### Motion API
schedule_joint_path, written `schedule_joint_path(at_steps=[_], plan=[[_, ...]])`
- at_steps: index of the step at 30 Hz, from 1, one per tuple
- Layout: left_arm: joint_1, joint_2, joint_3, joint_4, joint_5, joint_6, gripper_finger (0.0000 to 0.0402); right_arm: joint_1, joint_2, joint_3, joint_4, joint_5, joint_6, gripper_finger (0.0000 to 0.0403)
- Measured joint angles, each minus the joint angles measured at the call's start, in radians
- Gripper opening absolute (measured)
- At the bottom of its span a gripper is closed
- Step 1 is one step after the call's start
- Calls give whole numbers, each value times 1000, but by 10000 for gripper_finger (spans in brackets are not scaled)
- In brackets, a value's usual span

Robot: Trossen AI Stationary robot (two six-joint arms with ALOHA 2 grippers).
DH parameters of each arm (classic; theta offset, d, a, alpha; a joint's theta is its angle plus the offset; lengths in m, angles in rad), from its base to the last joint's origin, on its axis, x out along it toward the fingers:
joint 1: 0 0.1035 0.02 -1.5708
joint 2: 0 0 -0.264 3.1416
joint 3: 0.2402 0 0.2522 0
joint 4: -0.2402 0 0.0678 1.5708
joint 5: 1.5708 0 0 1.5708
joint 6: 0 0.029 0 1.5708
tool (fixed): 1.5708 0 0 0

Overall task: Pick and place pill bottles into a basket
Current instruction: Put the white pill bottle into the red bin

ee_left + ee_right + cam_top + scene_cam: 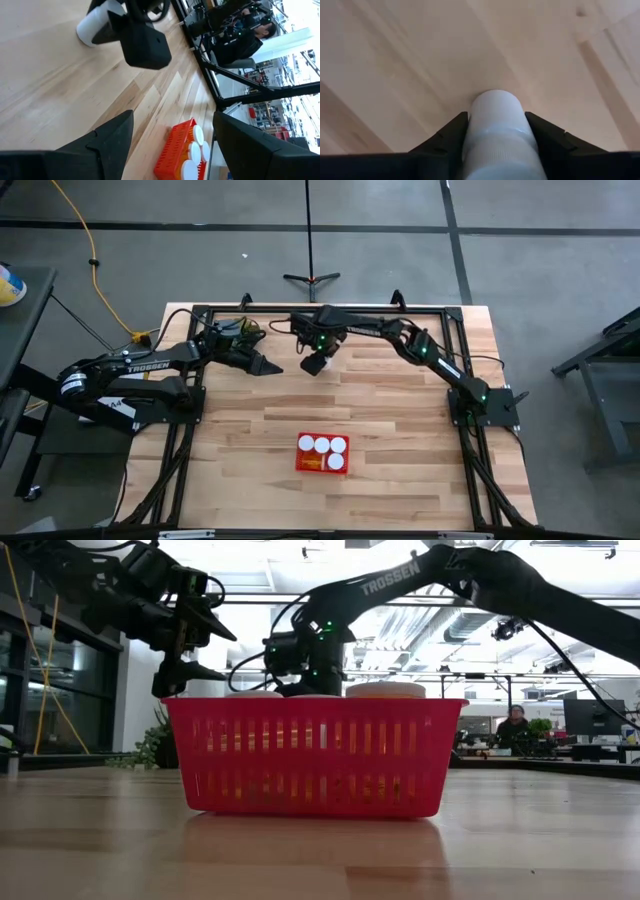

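Note:
The red basket (pixel 322 464) stands on the table's near middle with several white-capped pill bottles (pixel 321 445) upright in it; it also shows in the low view (pixel 315 755). My right gripper (pixel 318 364) is at the table's far middle, shut on a whitish pill bottle (pixel 496 125), which also shows in the left wrist view (pixel 92 26). My left gripper (pixel 272 368) is open and empty just to the left of it, above the table. My right gripper pinches the whitish bottle between its two fingers (pixel 451 135), which lie on opposite sides of its ribbed cap end (pixel 500 157). The bottle lies along the fingers, and its smooth rounded end (pixel 496 102) points away from them toward the table. I cannot tell whether it touches the wood.
The wooden tabletop (pixel 390 410) lies bare between the grippers and the basket. A black frame (pixel 440 308) runs along the far edge. A small green plant (pixel 152 745) and a person at a desk (pixel 515 725) show in the room behind.

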Motion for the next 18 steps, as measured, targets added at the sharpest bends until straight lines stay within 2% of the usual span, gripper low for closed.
schedule_joint_path(at_steps=[13, 18], plan=[[0, 0, 0, 1, 0, 6, 308, 49, -59, 1, -76, 18, 18, 161], [1, 0, 0, 7, 6, 43, 308, 66, -108, 1, -87, 61, 36, 161]])
